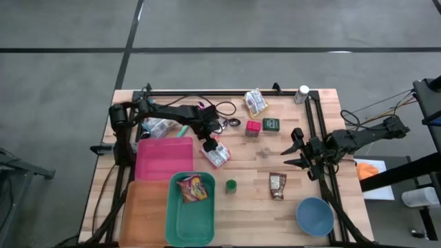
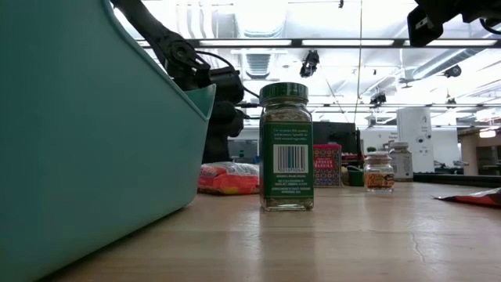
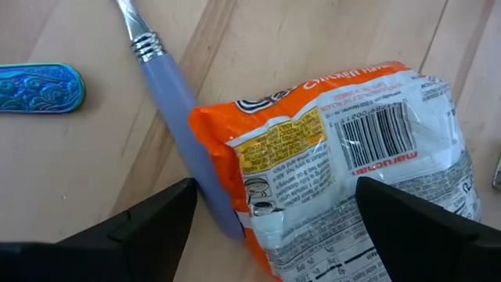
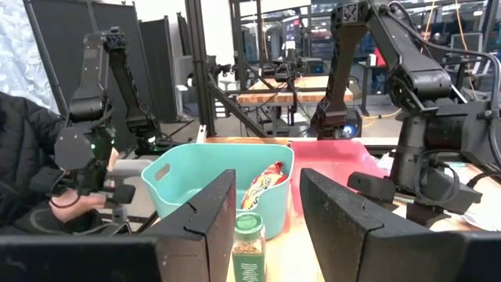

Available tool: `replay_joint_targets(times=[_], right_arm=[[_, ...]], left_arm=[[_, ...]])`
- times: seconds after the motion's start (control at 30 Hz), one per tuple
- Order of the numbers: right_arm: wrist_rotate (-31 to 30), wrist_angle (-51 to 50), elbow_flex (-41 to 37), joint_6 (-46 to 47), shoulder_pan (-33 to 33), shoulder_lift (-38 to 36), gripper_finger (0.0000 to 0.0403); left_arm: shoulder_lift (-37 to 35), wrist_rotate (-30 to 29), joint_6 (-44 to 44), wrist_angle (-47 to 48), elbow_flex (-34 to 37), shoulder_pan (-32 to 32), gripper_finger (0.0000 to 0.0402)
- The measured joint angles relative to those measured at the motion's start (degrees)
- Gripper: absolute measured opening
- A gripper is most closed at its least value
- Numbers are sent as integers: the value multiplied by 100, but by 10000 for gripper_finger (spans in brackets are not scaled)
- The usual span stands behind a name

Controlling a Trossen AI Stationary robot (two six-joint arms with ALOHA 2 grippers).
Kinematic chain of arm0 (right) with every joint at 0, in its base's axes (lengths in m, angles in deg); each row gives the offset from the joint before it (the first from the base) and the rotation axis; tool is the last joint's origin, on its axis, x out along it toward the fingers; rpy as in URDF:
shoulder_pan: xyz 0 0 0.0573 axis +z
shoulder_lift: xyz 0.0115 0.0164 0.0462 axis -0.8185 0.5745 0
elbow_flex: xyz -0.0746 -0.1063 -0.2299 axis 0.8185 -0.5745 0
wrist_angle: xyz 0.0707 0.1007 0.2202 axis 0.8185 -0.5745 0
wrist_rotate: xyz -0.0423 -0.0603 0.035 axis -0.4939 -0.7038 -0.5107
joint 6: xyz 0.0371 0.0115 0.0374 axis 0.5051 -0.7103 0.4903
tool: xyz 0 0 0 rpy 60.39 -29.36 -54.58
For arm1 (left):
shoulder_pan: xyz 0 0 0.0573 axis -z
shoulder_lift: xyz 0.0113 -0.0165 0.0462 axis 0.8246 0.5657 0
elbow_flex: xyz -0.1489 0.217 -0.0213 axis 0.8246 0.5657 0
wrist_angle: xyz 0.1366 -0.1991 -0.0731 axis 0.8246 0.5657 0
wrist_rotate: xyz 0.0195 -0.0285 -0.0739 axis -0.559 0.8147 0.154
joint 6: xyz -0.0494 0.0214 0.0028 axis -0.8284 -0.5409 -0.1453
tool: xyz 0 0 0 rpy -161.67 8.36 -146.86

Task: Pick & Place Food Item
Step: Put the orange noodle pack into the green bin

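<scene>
At centre frame overhead, the left gripper (image 1: pixel 210 146) spreads open over the orange crinkly noodle packet (image 1: pixel 218 156); only its wrist camera reveals the packet's barcode (image 3: pixel 381 135). The right gripper (image 1: pixel 298 149), idle at right, stands partly open.

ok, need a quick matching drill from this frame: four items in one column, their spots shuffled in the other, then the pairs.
Things:
1. snack bag
2. ramen packet
3. green-lidded spice jar
4. blue bowl

Places:
A. standing upright on bare wood, just right of the teal bin
B. under the open left gripper, beside a purple-handled utensil
C. near-right corner of the table
D. lying inside the teal bin

Pairs: 1-D, 2-B, 3-A, 4-C
</scene>
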Motion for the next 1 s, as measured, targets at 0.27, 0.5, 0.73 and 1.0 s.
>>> replay_joint_targets(times=[0.27, 0.5, 0.73, 1.0], right_arm=[[-1, 0, 0, -2, 1, 0, 142], [1, 0, 0, -2, 1, 0, 142], [1, 0, 0, -2, 1, 0, 142], [0, 2, 0, 0, 0, -1, 142]], left_arm=[[-13, -2, 0, -67, 5, 2, 326], [-13, 43, 0, -88, 9, 7, 233], [-28, 63, 0, -149, 6, 7, 148], [-33, 63, 1, -175, 2, 7, 93]])
